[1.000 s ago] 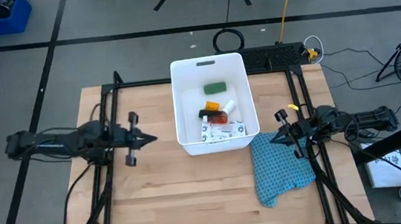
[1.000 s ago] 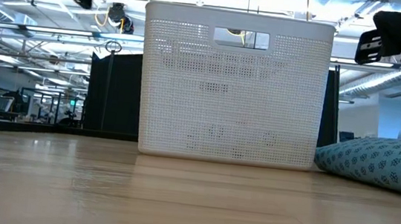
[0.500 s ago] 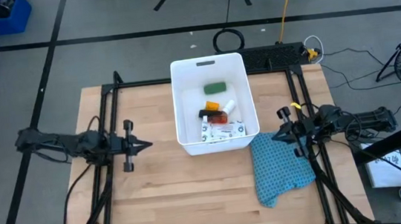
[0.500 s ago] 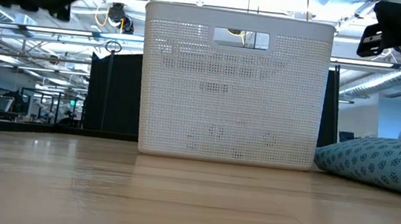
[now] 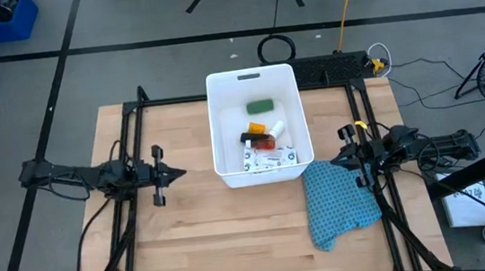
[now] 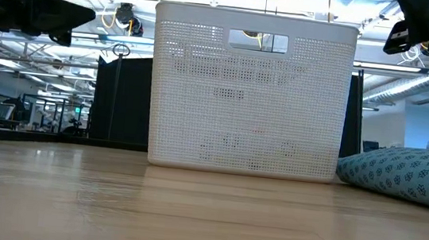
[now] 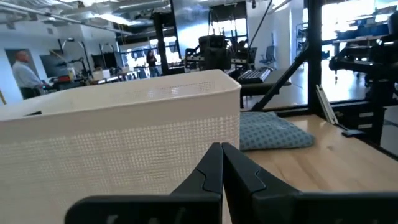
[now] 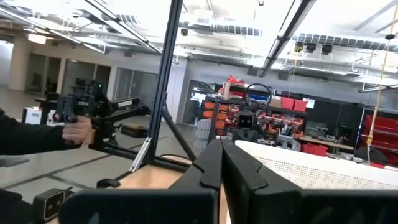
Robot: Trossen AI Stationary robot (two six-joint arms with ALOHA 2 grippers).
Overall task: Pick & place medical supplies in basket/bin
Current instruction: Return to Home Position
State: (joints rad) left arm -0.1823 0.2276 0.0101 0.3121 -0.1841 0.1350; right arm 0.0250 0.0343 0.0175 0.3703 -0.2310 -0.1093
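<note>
All the medical supplies are seen inside the white bin (image 5: 218,147), which stands at the far middle of the desk (image 5: 209,247). The green bar (image 5: 260,106) lies toward the bin's far wall, under the handle slot. The black block (image 5: 248,138), orange piece (image 5: 259,127), small white bottle (image 5: 276,129) and small red bottle (image 5: 267,141) are bunched at its middle. The white-green flat packet (image 5: 273,157) lies flat by its near wall.

The bin is flanked by both arms. The left arm (image 5: 93,175) is held to the bin's left, its jaws pressed together and empty, their tip aimed at the left wall but apart from it. The right arm (image 5: 406,147) is held to the bin's right, jaws likewise closed on nothing. It hangs over the edge of the blue-teal patterned cloth (image 5: 340,202), which lies at the bin's near right corner. In the low view both arms show near rim height and outside the bin.

The bin's long axis runs from near wall to far wall — across the line joining the two arms. The right jaws are judged slightly the nearer. With nothing left to be grasped, the coming retreat is judged to turn on each arm being drawn straight away from its wall — no lift over the rim appears needed.
</note>
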